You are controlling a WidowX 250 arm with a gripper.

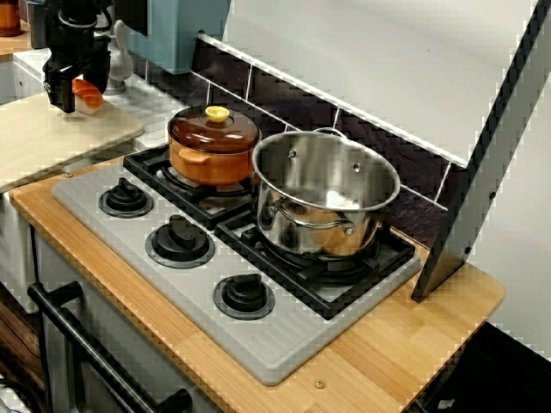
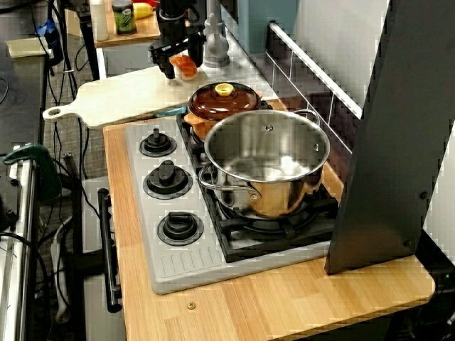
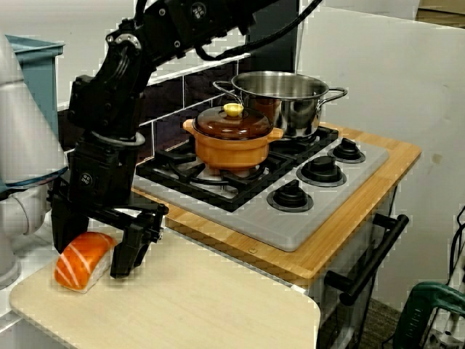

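Orange flesh banded with thin white stripes marks the glossy, soft-edged piece of salmon sushi (image 3: 81,260), which lies flat on the pale, smooth wooden cutting board (image 3: 211,305), near its left end in the low side view. The matte black gripper (image 3: 93,253) stands over it with its jaws spread wide, one blocky finger on each side of the piece; whether the pads touch it cannot be told. Beside the board, a light butcher-block table (image 3: 349,218) carries a ribbed grey stove top (image 3: 290,229) with black cast grates and three round black knobs (image 3: 291,195). On the burner nearer the board sits a squat orange ceramic pot (image 3: 232,151) under a brown glass lid (image 3: 234,125) with a small yellow knob (image 3: 233,110). Just beside it, on the next burner, stands a taller polished steel pot (image 3: 287,102), open and mirror-bright, with looped handles. Dark glossy tiles (image 1: 284,96) with pale grout line the wall behind, topped by a white panel, and a dark slanted metal panel (image 1: 486,155) leans at the table's end. In the view from above, that panel hides the back corner of the table, the bottles (image 2: 122,15) on a small far shelf are too small to read, and the gripper's body covers part of the sushi.
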